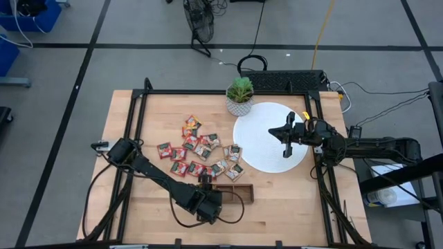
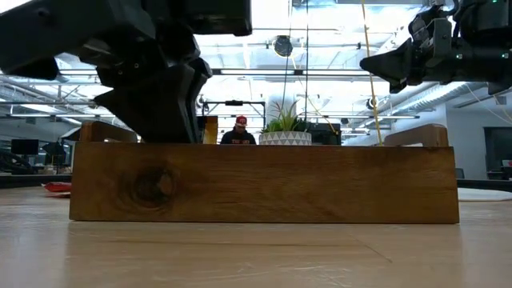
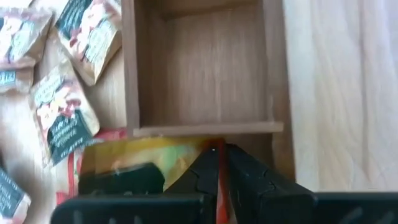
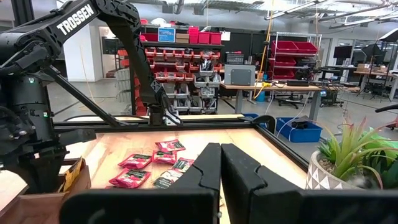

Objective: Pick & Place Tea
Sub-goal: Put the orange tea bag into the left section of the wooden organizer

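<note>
A: What is the left gripper doing at the desk's six o'clock edge?

B: It is hanging over the brown wooden compartment tray, at the tray's nine o'clock end. In the left wrist view its jaws are standing almost together on the top edge of an orange-yellow tea sachet that is sitting in a compartment; whether they are pinching it I cannot tell.

A: And the other red and pale square tea sachets?

B: They are lying scattered at the desk's centre, at twelve o'clock from the tray and nine o'clock from the white round disc.

A: The right gripper?

B: It is hovering over the disc's three o'clock side, jaws closed and empty. The small potted green plant is touching the disc's eleven o'clock rim.
</note>
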You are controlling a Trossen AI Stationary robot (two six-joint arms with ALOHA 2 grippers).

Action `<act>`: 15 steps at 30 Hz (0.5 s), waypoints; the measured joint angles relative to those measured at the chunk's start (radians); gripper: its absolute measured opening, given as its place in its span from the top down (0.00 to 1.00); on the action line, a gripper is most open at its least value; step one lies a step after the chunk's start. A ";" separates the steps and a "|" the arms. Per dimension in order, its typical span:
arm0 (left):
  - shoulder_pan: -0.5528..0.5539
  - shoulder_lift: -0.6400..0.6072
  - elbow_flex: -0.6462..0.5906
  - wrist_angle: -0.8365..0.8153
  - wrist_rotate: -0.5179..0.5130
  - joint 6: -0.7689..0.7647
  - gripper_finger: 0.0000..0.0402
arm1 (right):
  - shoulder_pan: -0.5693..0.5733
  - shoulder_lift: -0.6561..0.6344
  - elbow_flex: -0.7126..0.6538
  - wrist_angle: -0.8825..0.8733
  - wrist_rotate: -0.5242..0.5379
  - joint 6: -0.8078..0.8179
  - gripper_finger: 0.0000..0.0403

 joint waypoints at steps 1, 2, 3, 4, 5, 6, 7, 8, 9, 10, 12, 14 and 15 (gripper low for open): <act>0.000 -0.005 0.000 -0.013 0.002 -0.005 0.91 | 0.000 0.000 0.000 -0.001 0.000 0.000 1.00; 0.000 -0.012 0.000 -0.018 0.006 -0.005 0.91 | 0.000 0.000 0.000 -0.001 0.000 0.000 1.00; 0.000 -0.024 0.000 -0.018 0.009 -0.005 0.91 | 0.000 0.000 0.000 -0.001 0.000 0.000 1.00; 0.000 -0.036 0.000 -0.017 0.010 -0.005 0.91 | 0.000 0.000 0.000 -0.001 0.000 0.000 1.00; 0.000 -0.049 0.000 -0.015 0.013 -0.005 0.91 | 0.000 0.000 0.000 -0.001 0.000 0.000 1.00; 0.000 -0.065 0.000 -0.013 0.016 -0.005 0.91 | 0.000 0.000 0.000 -0.001 0.000 0.000 1.00; 0.000 -0.082 0.000 -0.014 0.018 -0.003 0.91 | 0.000 0.000 0.000 -0.003 0.000 0.000 1.00; 0.000 -0.103 0.000 -0.017 0.023 0.004 0.91 | 0.000 0.000 0.000 -0.004 0.000 0.000 1.00; 0.000 -0.126 0.000 -0.019 0.025 0.015 0.91 | 0.000 0.000 0.000 -0.004 0.000 0.000 1.00; 0.000 -0.153 0.000 -0.026 0.024 0.032 0.91 | 0.000 0.000 0.000 -0.005 0.000 0.000 1.00; -0.001 -0.216 0.000 -0.062 -0.014 0.050 0.91 | 0.000 0.000 0.000 -0.009 0.000 0.003 1.00; -0.001 -0.279 0.000 -0.137 -0.109 0.048 0.91 | 0.000 0.000 0.000 -0.018 0.000 0.014 1.00; -0.001 -0.312 0.000 -0.193 -0.179 0.031 0.91 | 0.000 0.000 0.000 -0.027 0.000 0.018 1.00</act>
